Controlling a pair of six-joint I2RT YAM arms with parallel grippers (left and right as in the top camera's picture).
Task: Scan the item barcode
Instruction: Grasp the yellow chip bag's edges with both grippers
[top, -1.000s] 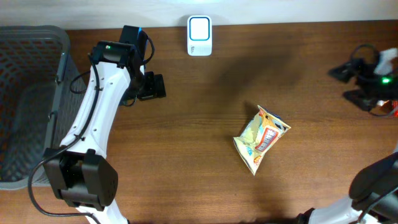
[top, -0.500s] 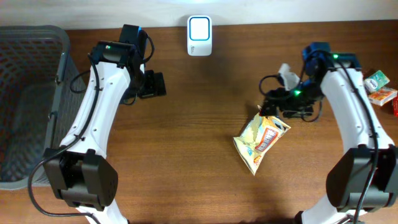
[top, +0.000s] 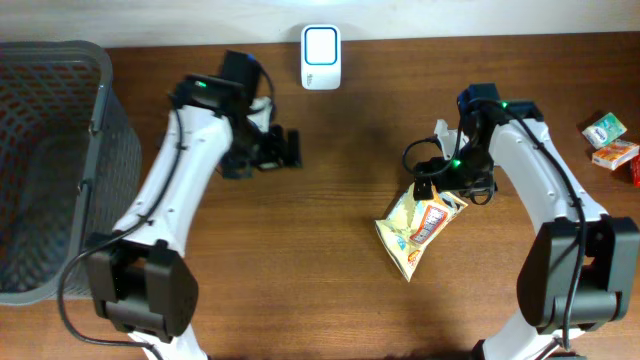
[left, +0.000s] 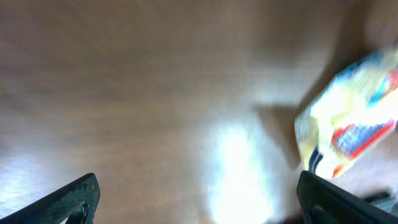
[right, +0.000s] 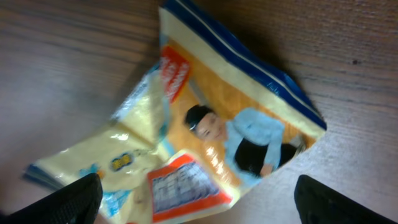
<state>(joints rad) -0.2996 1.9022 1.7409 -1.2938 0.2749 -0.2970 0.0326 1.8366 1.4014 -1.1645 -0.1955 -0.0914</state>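
Observation:
The item is a crumpled yellow snack bag (top: 418, 226) with a blue edge and an orange-framed label, lying flat on the wooden table right of centre. My right gripper (top: 442, 184) hovers open just above the bag's upper end. In the right wrist view the bag (right: 211, 118) fills the frame, and the gripper (right: 202, 205) has one dark fingertip (right: 68, 199) on either side of it. The white scanner (top: 321, 44) stands at the table's back edge. My left gripper (top: 290, 149) is open over bare wood left of centre. Its blurred view shows the bag (left: 354, 124) far right.
A grey mesh basket (top: 50, 150) takes up the table's left end. Two small boxes, one green-white (top: 607, 129) and one orange (top: 617, 153), lie at the far right edge. Bare wood lies between the two arms.
The right arm has swung in from the far right and come down over the bag's upper end. The left arm has shifted right, toward the table's middle. The bag has not moved.

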